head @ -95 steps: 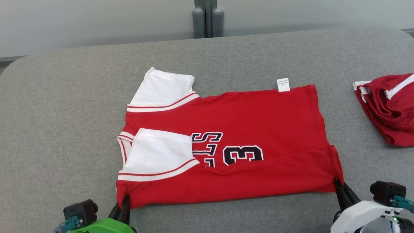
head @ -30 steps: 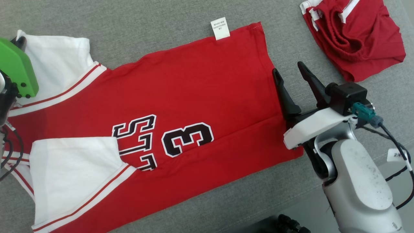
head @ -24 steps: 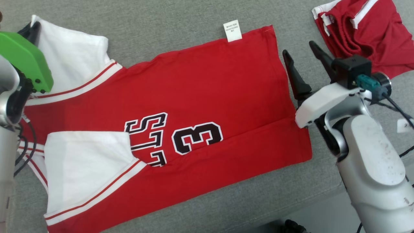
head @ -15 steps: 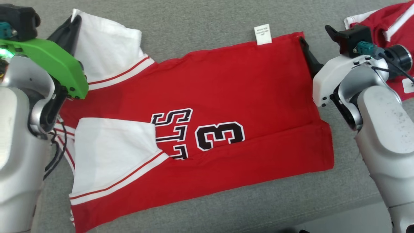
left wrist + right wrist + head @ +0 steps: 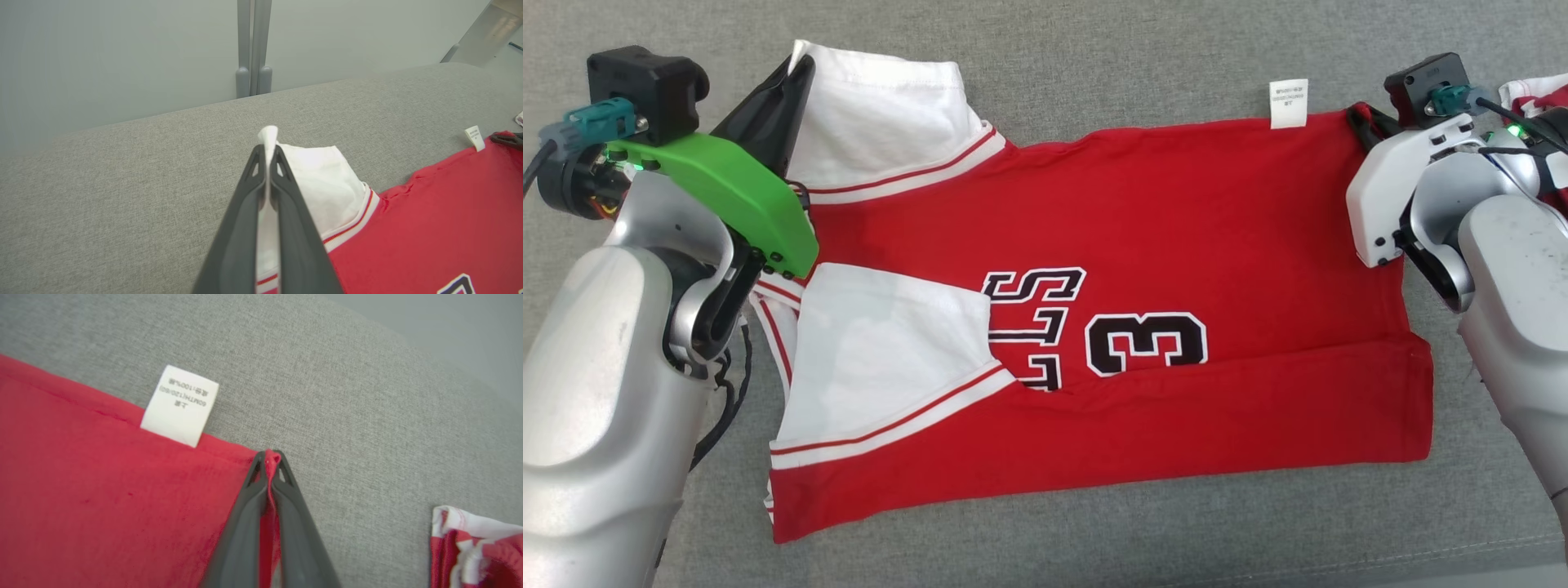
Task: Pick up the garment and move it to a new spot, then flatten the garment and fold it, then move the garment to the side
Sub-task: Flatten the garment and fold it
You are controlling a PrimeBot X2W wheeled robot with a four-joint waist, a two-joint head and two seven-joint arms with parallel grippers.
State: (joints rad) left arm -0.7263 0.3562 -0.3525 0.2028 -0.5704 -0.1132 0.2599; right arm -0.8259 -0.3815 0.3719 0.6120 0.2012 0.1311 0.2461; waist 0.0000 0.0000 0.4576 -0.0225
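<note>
The garment (image 5: 1176,229) is a red jersey with white sleeves and a black "3", lying flat on the grey padded table (image 5: 1094,49) with one long edge folded over. My left gripper (image 5: 796,69) is at the far left, shut on the corner of the far white sleeve (image 5: 322,179); in the left wrist view white cloth shows pinched between its fingers (image 5: 282,212). My right gripper (image 5: 1357,113) is at the far right, shut on the far corner of the red hem, a red fold showing between its fingers (image 5: 249,514). A white label (image 5: 1288,104) sticks out beside that corner.
A second, crumpled red and white garment (image 5: 474,547) lies on the table just right of my right gripper. The table's far edge meets a pale wall with a grey post (image 5: 253,49). Bare grey padding runs along the far side and the near edge.
The head camera has shifted. Both arms reached up to the garment's far edge. My right gripper went from open to shut on the hem corner; the left closed on the sleeve.
</note>
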